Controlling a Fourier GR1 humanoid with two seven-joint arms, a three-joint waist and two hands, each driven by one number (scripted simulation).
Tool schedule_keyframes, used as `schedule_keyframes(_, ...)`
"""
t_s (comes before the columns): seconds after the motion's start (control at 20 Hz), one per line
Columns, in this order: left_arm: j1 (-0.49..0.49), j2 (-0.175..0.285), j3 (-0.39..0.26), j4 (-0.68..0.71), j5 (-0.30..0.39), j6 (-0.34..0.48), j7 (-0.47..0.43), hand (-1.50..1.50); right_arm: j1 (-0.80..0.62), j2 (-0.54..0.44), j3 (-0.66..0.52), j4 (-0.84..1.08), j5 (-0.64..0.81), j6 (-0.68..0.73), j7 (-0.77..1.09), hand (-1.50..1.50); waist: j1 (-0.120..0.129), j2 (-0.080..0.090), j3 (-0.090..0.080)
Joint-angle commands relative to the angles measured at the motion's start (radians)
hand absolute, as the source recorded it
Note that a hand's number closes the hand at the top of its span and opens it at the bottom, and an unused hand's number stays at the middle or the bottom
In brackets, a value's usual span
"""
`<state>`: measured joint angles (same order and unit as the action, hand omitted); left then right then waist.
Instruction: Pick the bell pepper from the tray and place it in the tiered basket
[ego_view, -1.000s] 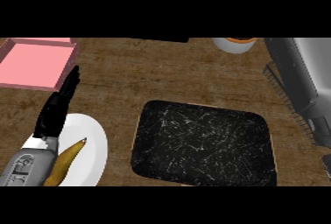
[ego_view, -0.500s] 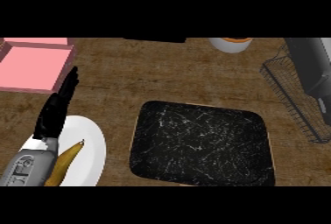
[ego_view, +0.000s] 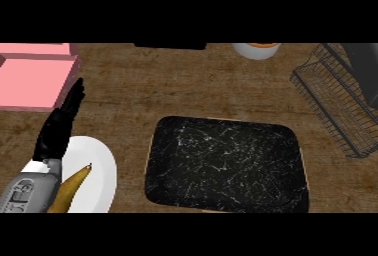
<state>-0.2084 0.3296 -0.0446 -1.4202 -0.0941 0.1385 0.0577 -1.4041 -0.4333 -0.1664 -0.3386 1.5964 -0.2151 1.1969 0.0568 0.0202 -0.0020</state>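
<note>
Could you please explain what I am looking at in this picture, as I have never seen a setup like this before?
This is a single view from the head of a humanoid robot, looking steeply down at a wooden kitchen counter. The black left hand, on its grey forearm, shows at the lower left. It is open with straight fingers and holds nothing. Beside it is a white plate with what looks like a banana on it. In the middle lies a black marbled tray; no bell pepper shows on it. At the right stands the wire tiered basket. The dark shape over it is probably the right arm; I cannot tell what its hand holds. A pink box lies at the upper left and a white cup at the top.
</note>
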Motion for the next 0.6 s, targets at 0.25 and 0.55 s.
schedule_keyframes(0.25,-0.001,-0.009,0.015,0.018,-0.015,0.017,0.008,0.00,0.007,-0.042,-0.013,0.082,0.054,0.102,0.167,1.50,-0.032,-0.011,0.001)
schedule_keyframes(0.55,0.025,-0.006,0.023,-0.035,-0.011,0.005,0.033,0.00,0.046,-0.064,-0.076,0.063,-0.006,0.084,0.055,1.50,-0.036,-0.014,0.002)
